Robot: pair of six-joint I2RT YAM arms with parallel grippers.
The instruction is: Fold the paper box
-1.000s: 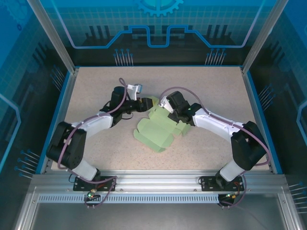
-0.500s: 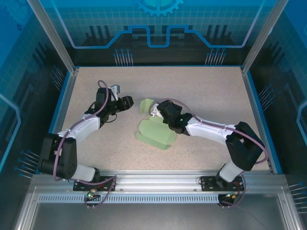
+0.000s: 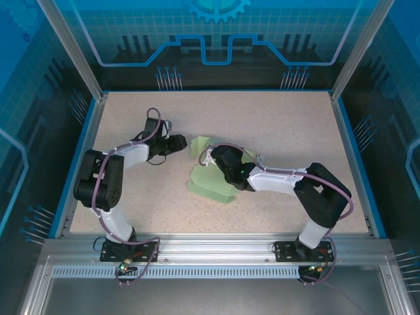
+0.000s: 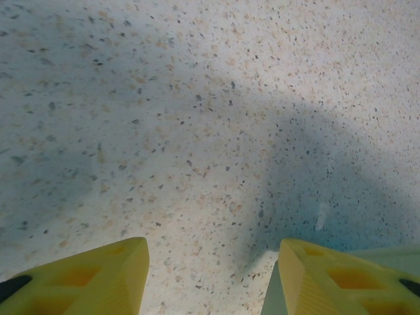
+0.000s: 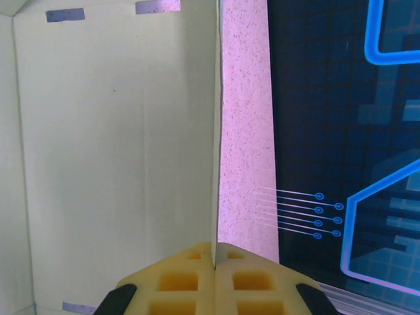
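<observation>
The paper box [image 3: 211, 184] is a pale mint-green card sheet, partly folded, lying mid-table with one flap [image 3: 200, 144] standing up at its far left. My right gripper [image 3: 209, 158] lies over the sheet. In the right wrist view the right gripper [image 5: 215, 248] is shut on the thin edge of an upright card panel [image 5: 118, 151]. My left gripper [image 3: 183, 142] sits just left of the raised flap. It [image 4: 210, 246] is open over bare table, nothing between its yellow fingers [image 4: 98, 272]; a sliver of green card [image 4: 270, 298] shows beside the right finger.
The speckled table [image 3: 282, 118] is bounded by a blue rim [image 3: 85, 144] and aluminium posts [image 3: 65, 39]. Both arms' elbows reach in from the near edge. Open tabletop lies at the far side and to the right.
My left gripper has drawn back to the left. The right gripper has stayed in about the same place, still shut on the card.
</observation>
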